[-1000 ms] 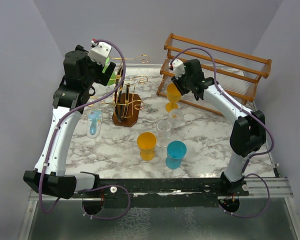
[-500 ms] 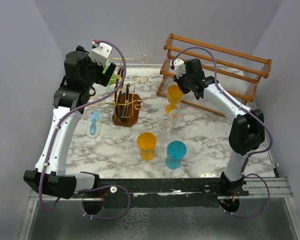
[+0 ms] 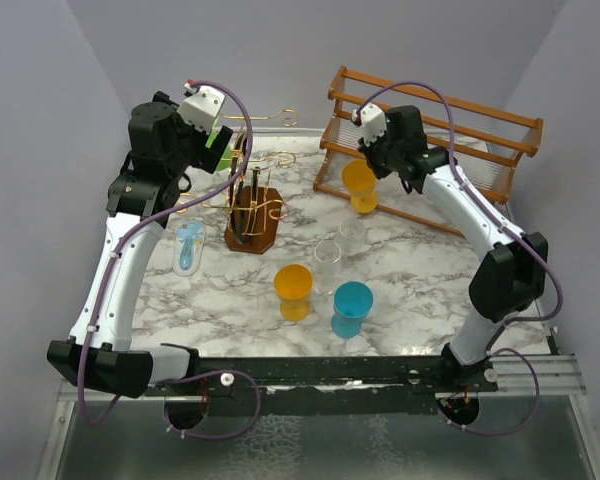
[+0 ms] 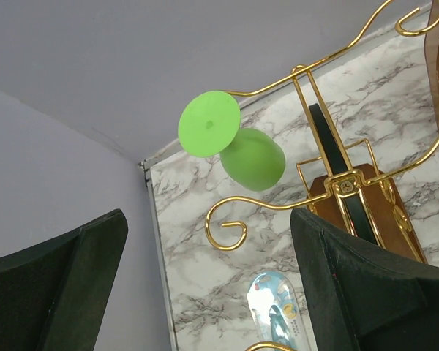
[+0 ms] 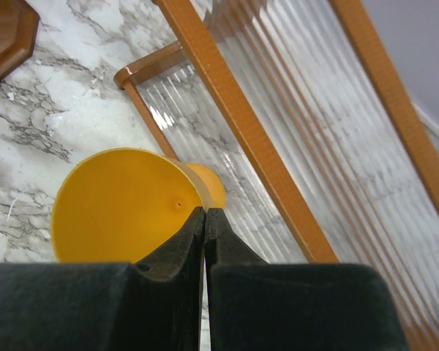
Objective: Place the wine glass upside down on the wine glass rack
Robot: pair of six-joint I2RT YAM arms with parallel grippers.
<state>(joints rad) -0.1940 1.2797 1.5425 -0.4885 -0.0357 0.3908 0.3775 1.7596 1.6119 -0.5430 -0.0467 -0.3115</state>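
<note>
The gold wire wine glass rack (image 3: 250,190) stands on its dark wooden base (image 3: 252,232) at the back left. A green wine glass (image 4: 241,150) hangs upside down on one arm of the rack (image 4: 336,183). My left gripper (image 3: 220,150) is open and empty beside the rack, its jaws wide apart in the left wrist view (image 4: 207,219). My right gripper (image 3: 372,165) is shut on the edge of a yellow wine glass (image 3: 360,185) and holds it above the table, in front of the wooden slatted rack. The glass fills the lower left of the right wrist view (image 5: 124,205), pinched between the fingers (image 5: 205,212).
A brown wooden slatted rack (image 3: 430,140) stands at the back right. An orange glass (image 3: 293,285), a blue glass (image 3: 352,305) and two clear glasses (image 3: 328,262) stand mid-table. A blue packet (image 3: 188,247) lies left of the gold rack.
My right gripper has lifted the yellow wine glass off the table. The left arm has not moved.
</note>
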